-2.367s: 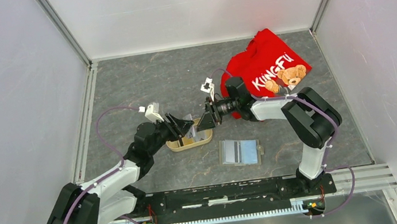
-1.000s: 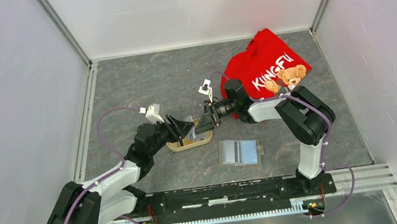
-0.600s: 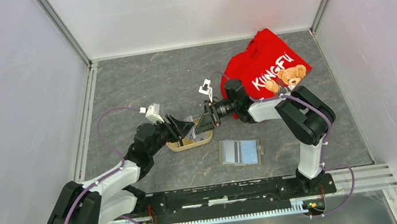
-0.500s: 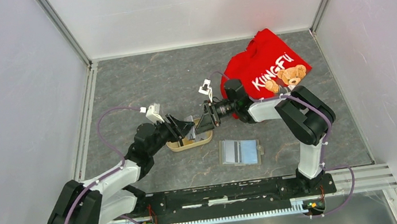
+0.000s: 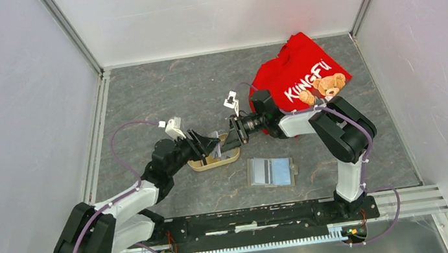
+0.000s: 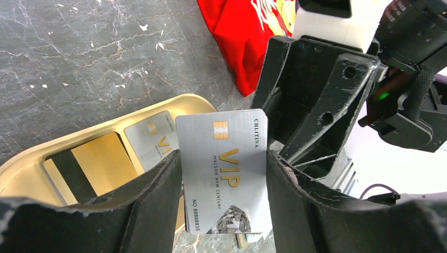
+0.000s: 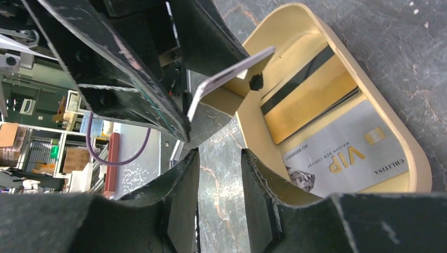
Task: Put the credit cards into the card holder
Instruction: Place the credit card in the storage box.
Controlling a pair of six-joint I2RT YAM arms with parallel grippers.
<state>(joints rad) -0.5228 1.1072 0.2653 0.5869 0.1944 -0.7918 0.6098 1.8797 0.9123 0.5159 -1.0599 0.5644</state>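
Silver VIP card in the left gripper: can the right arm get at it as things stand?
Probably yes. The left gripper pinches the silver VIP card by its side edges, so its top end stands free. The right gripper faces that end, jaws apart, with nothing in between.

The left claw [image 6: 222,158] and right claw [image 7: 219,155] have scuffed matte-black fingers [image 6: 153,205], with a white camera bracket [image 5: 172,128] just behind each. Farther back, the left arm [image 5: 124,205] and right arm [image 5: 302,122] wear white shells between black joints, trailed by purple cables [image 5: 129,122].
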